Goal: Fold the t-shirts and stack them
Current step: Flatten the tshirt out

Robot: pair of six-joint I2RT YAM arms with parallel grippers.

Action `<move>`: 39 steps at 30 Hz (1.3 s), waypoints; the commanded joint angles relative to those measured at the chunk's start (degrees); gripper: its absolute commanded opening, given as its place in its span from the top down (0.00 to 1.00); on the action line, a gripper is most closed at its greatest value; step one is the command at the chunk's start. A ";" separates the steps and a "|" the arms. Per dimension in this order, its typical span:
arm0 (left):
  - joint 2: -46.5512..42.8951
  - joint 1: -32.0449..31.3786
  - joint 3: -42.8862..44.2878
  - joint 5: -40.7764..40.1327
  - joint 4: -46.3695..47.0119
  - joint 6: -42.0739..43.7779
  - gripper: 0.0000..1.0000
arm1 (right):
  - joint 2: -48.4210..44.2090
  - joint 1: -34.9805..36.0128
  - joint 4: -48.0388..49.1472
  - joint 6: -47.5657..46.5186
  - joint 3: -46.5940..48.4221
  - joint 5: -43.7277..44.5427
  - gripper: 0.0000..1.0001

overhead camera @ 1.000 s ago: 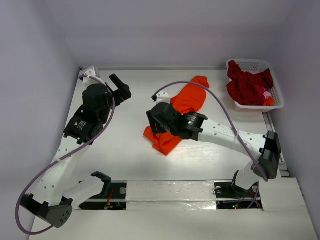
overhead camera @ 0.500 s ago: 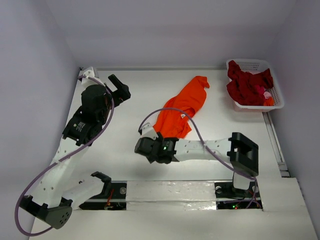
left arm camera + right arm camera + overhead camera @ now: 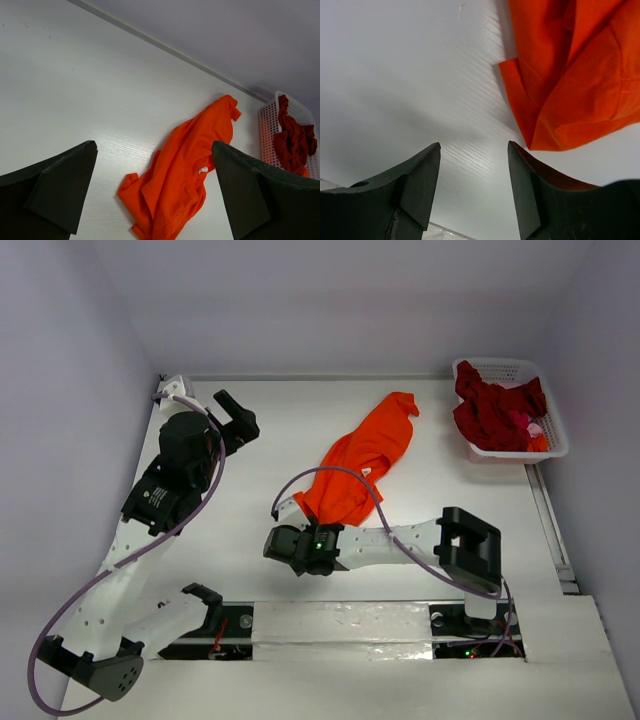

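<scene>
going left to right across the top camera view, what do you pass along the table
left gripper → orange t-shirt → white basket holding the dark red t-shirts; the right gripper overlaps the orange shirt's near end, so it is left out

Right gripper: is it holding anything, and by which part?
Nothing is held. The right gripper stands open over the table, beside the orange t-shirt without touching it; the left gripper is open too.

I'm seeing bright, even overhead light with soft shadows on the white counter (image 3: 250, 510) and mild glare at its near edge. The right end effector (image 3: 474, 148) casts a broad shadow. The orange t-shirt (image 3: 580, 75) is sharp.
</scene>
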 commanded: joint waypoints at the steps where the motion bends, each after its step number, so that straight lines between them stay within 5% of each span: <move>1: -1.17 -0.28 0.86 -0.14 0.78 -0.41 0.01 | 2.51 -0.65 3.20 -0.51 2.85 -0.13 0.38; 15: -2.32 -0.28 1.04 0.04 -0.10 -0.59 0.01 | 5.50 -7.86 6.90 -2.62 5.50 -2.06 0.39; 39: -2.32 -0.28 1.74 -0.75 -0.36 -0.15 0.01 | 4.18 -8.48 7.08 0.80 3.47 -2.59 0.43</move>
